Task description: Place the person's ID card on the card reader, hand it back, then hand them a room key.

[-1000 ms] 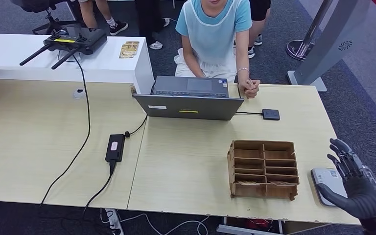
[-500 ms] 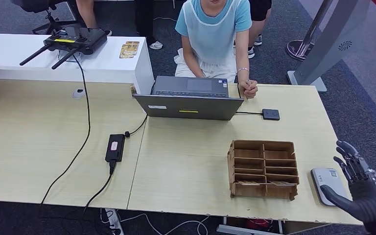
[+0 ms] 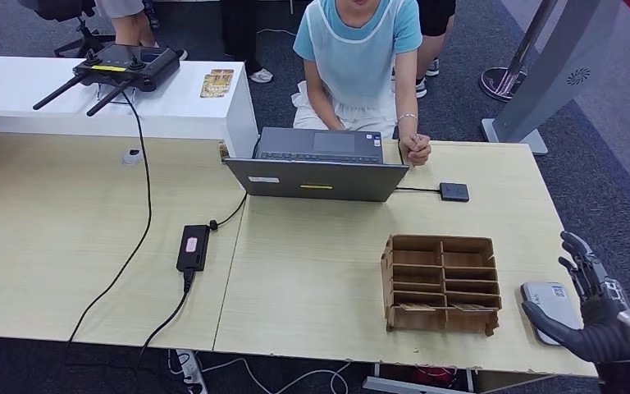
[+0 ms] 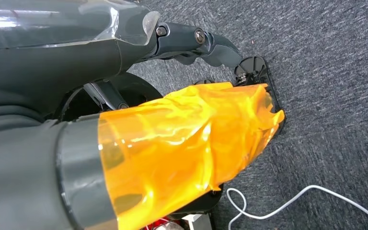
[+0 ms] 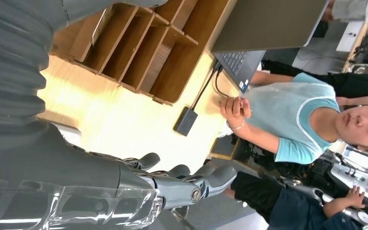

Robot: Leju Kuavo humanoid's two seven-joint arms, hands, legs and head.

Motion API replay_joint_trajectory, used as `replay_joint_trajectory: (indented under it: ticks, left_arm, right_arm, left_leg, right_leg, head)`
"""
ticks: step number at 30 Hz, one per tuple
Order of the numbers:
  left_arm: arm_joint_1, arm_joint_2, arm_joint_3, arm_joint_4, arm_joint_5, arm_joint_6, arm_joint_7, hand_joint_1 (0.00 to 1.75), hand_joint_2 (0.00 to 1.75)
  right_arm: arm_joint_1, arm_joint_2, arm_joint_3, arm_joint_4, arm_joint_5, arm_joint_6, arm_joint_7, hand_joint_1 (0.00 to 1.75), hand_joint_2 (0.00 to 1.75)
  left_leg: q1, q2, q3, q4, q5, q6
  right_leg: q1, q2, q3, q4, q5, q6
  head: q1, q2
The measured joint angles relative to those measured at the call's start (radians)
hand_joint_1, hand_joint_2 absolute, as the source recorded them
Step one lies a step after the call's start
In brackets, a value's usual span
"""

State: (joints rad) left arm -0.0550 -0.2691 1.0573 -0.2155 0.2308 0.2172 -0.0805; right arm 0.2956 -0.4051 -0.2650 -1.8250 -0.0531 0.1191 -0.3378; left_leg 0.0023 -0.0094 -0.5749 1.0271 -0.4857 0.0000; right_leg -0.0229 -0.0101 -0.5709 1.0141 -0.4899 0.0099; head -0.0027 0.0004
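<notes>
1. Two pale wooden tables [image 3: 90, 246] stand joined side by side; call the middle of the right one the dial's centre for the clock directions below.
2. One person in a light blue top [image 3: 359, 49] sits at 12 o'clock, behind an open grey laptop [image 3: 316, 168], with one closed hand resting on the far table edge (whether it holds a card is too small to tell).
3. One brown wooden rack [image 3: 441, 283] of open slots sits at about 4 o'clock, with thin flat pieces lying in its nearest slots.
4. One right hand [image 3: 584, 308] hangs at 4 o'clock by the table's right edge, fingers spread and holding nothing, thumb over the reader.
5. One left hand [image 4: 211, 48] points down at grey carpet; I cannot tell whether it is spread or closed.
6. One grey card reader [image 3: 548, 305] lies flat just right of the rack, with nothing on its visible top.
7. One small black pad [image 3: 454, 191] lies at 1 o'clock, cabled to the laptop.
</notes>
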Motion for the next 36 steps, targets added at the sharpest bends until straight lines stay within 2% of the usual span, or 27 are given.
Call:
replay_joint_trajectory:
  ticks: [5,13,18,27,32,36]
  left_arm:
    - [0.0,0.0,-0.001,0.0,-0.002,0.003,0.0,0.0,0.0]
    - [-0.001,0.001,-0.007,0.0,-0.006,0.011,0.0,0.0,0.0]
    - [-0.002,0.003,-0.017,0.0,-0.006,0.016,0.003,0.0,0.0]
    - [-0.002,0.003,-0.021,0.0,-0.006,0.017,0.004,0.0,0.0]
    - [-0.002,0.004,-0.026,0.0,-0.006,0.023,0.01,0.0,0.0]
    - [-0.003,0.007,-0.032,0.0,-0.007,0.028,0.022,0.0,0.0]
  right_arm:
    - [0.001,0.0,0.011,-0.005,0.072,-0.062,-0.002,0.0,1.75]
    - [0.001,0.0,0.017,-0.008,0.099,-0.089,-0.002,0.0,1.75]
    - [0.014,0.0,0.019,-0.021,0.207,-0.145,-0.004,0.0,1.75]
    - [0.032,0.0,0.022,-0.039,0.247,-0.163,-0.008,0.0,1.75]
    - [0.083,0.0,0.032,-0.079,0.432,-0.263,-0.014,0.0,1.75]
    - [0.158,-0.004,0.069,-0.138,0.62,-0.393,0.033,0.0,1.75]
  left_leg:
    - [0.0,0.0,0.0,0.0,0.0,0.0]
    - [0.0,0.0,0.0,0.0,0.0,0.0]
    - [0.0,0.0,0.0,0.0,0.0,0.0]
    - [0.0,0.0,0.0,0.0,0.0,0.0]
    - [0.0,0.0,0.0,0.0,0.0,0.0]
    - [0.0,0.0,0.0,0.0,-0.001,0.0]
  right_leg:
    - [0.0,0.0,0.0,0.0,0.0,0.0]
    - [0.0,0.0,0.0,0.0,0.0,0.0]
    - [0.0,0.0,0.0,0.0,0.0,0.0]
    - [0.0,0.0,0.0,0.0,0.0,0.0]
    - [0.0,0.0,0.0,0.0,0.0,0.0]
    - [0.0,-0.001,0.0,0.0,-0.002,0.0]
  head:
    - [0.0,0.0]
    - [0.0,0.0]
    - [0.0,0.0]
    - [0.0,0.0]
    - [0.0,0.0]
    - [0.0,0.0]
